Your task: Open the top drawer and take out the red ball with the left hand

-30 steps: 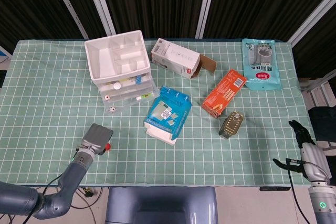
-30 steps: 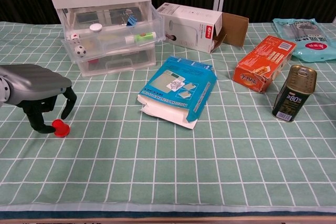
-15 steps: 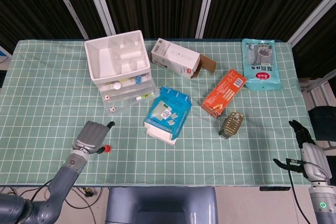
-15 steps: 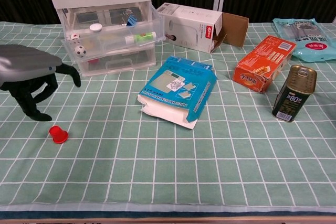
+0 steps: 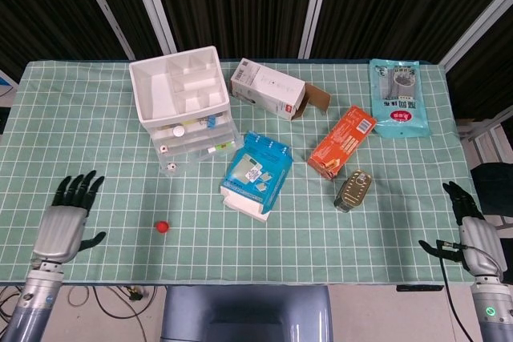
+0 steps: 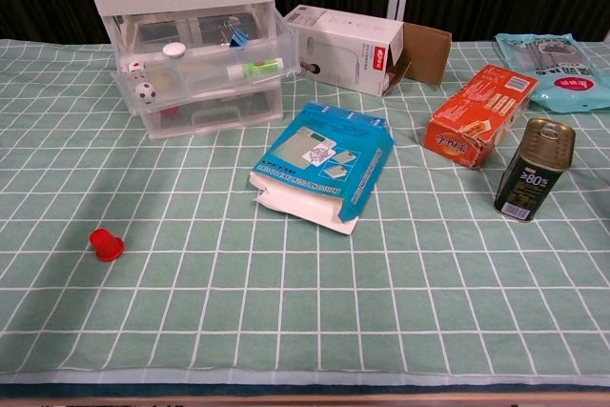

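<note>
Red ball [image 5: 163, 227] lies near table's front edge, left robot hand [image 5: 66, 219] apart.

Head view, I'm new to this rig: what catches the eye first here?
Probably the small red ball, alone on the green checked cloth near the front edge, with the left hand open and apart from it at the table's left edge. Behind it stands the white drawer unit, its top drawer pulled out.

red ball [image 6: 106, 243], green checked cloth [image 6: 305, 312]
</note>
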Robot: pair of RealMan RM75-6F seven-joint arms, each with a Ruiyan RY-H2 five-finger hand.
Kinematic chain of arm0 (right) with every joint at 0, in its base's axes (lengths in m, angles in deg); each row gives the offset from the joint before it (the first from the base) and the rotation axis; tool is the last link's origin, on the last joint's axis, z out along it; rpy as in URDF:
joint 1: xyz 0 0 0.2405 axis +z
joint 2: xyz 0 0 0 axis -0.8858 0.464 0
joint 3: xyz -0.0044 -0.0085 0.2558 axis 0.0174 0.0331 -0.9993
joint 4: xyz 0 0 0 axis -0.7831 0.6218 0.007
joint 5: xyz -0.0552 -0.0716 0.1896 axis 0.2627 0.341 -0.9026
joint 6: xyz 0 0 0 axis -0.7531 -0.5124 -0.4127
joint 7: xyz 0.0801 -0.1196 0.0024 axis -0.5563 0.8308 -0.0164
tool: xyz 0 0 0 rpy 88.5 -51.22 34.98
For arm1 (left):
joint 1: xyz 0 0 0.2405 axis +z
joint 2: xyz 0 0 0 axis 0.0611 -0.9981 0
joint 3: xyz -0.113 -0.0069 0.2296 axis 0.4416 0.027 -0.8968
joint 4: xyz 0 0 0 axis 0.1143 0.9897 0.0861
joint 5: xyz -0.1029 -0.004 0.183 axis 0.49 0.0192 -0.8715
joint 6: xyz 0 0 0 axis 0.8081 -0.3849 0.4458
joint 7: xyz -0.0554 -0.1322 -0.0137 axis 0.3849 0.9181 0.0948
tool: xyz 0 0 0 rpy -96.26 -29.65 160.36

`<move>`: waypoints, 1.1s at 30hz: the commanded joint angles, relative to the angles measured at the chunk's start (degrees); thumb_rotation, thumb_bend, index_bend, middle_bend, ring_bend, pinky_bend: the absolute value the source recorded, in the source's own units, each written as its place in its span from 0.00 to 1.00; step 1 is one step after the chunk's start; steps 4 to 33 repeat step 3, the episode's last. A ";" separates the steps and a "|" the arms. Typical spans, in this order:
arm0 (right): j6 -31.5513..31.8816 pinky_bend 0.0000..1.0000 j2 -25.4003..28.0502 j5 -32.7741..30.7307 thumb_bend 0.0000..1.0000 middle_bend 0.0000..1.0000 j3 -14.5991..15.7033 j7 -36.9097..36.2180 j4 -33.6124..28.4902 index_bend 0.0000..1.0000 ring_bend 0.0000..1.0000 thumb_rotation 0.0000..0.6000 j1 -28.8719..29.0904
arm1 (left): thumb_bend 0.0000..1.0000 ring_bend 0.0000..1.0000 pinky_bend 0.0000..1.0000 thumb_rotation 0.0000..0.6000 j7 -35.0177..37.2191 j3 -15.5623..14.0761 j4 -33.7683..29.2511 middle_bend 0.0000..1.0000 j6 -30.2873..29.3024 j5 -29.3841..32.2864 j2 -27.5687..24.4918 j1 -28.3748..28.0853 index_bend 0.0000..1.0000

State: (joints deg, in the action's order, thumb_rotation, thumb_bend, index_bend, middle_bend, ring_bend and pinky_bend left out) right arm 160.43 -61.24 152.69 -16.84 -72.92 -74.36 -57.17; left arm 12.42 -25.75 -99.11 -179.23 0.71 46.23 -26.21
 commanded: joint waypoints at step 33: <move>-0.06 0.22 -0.28 -0.05 0.09 0.00 -0.08 0.65 -0.02 0.00 0.00 1.00 0.15 | 0.07 0.00 0.00 1.00 5.35 2.03 4.14 0.00 -1.81 -1.99 0.69 3.53 0.00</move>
